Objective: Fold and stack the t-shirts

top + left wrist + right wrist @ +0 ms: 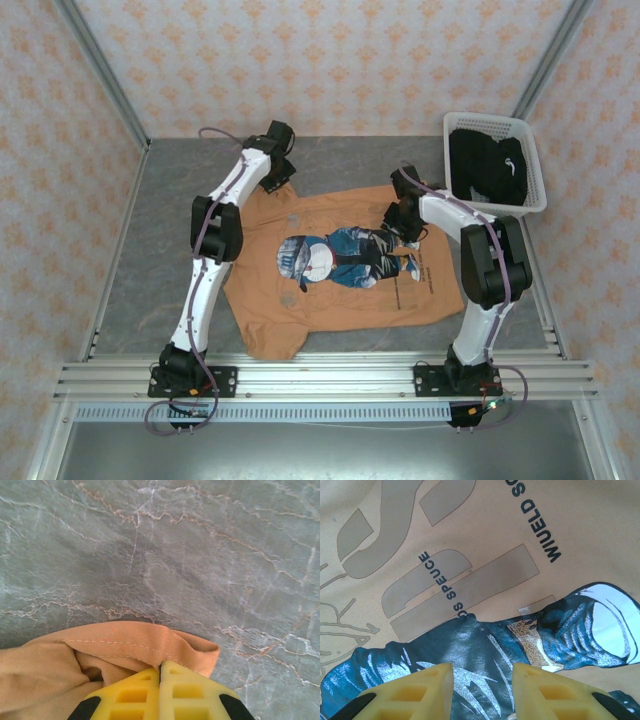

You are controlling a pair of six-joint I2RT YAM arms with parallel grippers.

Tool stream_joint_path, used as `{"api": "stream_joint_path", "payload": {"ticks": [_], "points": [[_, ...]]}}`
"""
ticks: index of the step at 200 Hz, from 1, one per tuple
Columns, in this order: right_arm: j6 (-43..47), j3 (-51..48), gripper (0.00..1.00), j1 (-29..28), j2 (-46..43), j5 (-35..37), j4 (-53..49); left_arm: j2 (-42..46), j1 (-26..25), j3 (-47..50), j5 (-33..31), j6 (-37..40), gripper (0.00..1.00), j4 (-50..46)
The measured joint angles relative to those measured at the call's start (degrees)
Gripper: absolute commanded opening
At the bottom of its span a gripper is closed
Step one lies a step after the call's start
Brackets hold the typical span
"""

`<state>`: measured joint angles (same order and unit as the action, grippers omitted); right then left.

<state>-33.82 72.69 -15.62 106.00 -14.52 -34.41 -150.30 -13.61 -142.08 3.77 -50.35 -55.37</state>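
Note:
The orange-tan t-shirt lies spread on the grey table, print side up, its blue-and-white cartoon figure in the middle. At the shirt's far left corner my left gripper is shut on a stitched hem, the yellow fingers pressed together over the cloth. My right gripper hovers open above the print near the shirt's far right, nothing between its fingertips. A black t-shirt with a white mark lies bunched in the white basket.
The basket stands at the far right corner of the marbled grey table. Bare table lies beyond the held hem. Metal frame rails run along the near edge, and patterned walls close in on three sides.

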Motion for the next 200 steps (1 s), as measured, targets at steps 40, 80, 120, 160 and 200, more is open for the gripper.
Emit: {"api": "stream_joint_path", "payload": {"ticks": [40, 80, 120, 160, 200], "points": [[0.00, 0.00, 0.36, 0.00, 0.00, -0.13, 0.00, 3.76, -2.95, -0.46, -3.28, 3.76, 0.00, -0.90], [-0.20, -0.24, 0.36, 0.00, 0.00, -0.17, 0.20, 7.06, -6.47, -1.49, -7.32, 7.67, 0.00, -1.81], [-0.37, -0.74, 0.36, 0.00, 0.00, -0.55, 0.48, 7.58, -9.68, -2.23, -13.53, 12.48, 0.00, -2.99], [-0.61, -0.96, 0.36, 0.00, 0.00, -0.59, 0.50, 7.61, -11.67, -2.32, -16.44, 16.39, 0.02, -3.13], [-0.63, -0.96, 0.37, 0.00, 0.00, -0.76, 0.48, 5.75, -11.52, -5.33, -11.08, 22.01, 0.69, 0.66]]}}
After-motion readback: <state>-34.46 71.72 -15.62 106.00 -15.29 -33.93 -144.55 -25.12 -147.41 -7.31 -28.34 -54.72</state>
